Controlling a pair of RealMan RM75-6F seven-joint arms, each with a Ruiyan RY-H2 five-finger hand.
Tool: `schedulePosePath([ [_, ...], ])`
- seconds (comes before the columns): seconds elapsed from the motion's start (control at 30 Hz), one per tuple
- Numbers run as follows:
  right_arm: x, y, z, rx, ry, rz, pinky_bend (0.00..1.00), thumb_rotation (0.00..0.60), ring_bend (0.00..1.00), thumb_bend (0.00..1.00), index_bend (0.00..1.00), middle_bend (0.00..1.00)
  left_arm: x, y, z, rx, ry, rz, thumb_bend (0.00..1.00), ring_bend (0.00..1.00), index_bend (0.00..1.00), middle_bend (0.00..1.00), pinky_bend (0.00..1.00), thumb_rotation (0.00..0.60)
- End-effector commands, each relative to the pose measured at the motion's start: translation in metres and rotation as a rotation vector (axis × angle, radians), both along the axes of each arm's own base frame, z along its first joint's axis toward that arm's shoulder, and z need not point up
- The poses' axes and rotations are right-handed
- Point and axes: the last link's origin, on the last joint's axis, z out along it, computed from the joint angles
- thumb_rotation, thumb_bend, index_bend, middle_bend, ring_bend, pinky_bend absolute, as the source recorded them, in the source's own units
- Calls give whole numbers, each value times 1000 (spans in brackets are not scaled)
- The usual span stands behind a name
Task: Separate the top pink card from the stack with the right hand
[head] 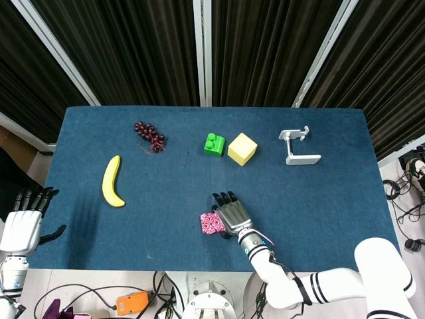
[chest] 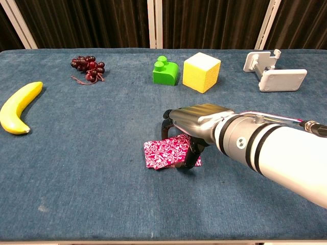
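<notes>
The pink patterned card stack (head: 210, 223) (chest: 164, 152) lies near the table's front edge, a little right of centre. My right hand (head: 234, 214) (chest: 198, 120) sits palm-down over the stack's right part. Its fingers curl down at the far edge, and the thumb (chest: 192, 155) presses on the near right corner, so the cards are pinched. The hand hides the stack's right side, and I cannot tell single cards apart. My left hand (head: 24, 223) hangs off the table's left edge with fingers spread and nothing in it; it appears only in the head view.
A banana (head: 113, 181) (chest: 19, 112) lies at the left and dark grapes (head: 150, 136) (chest: 88, 67) at the back left. A green block (head: 214, 143) (chest: 166, 71), a yellow cube (head: 242, 149) (chest: 201, 71) and a white stand (head: 299, 147) (chest: 273, 71) line the back.
</notes>
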Motion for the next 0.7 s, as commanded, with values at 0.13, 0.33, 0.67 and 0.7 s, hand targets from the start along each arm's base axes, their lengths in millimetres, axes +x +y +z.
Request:
schedulePosePath([
  [0.13,-1,0,1,-2,-21,-10,67,600,0,542,484,87,-1,-1,0,3,-3,2,109,0,169,135,0,600],
  [0.33,-1,-4,14,-24,-71,-30,67,600,0,551,491,92,-1,-1,1,3,-3,1,110,0,169,135,0,600],
  [0.67,-33,-35,50,-138,-51,-103,67,600,0,551,490,92,1,1,-1,-5,-3,-6,109,0,169,135,0,600],
  [0.7,-39,-39,52,-145,-42,-113,67,600,0,551,489,92,1,1,-2,-7,-2,-5,110,0,169,135,0,600],
])
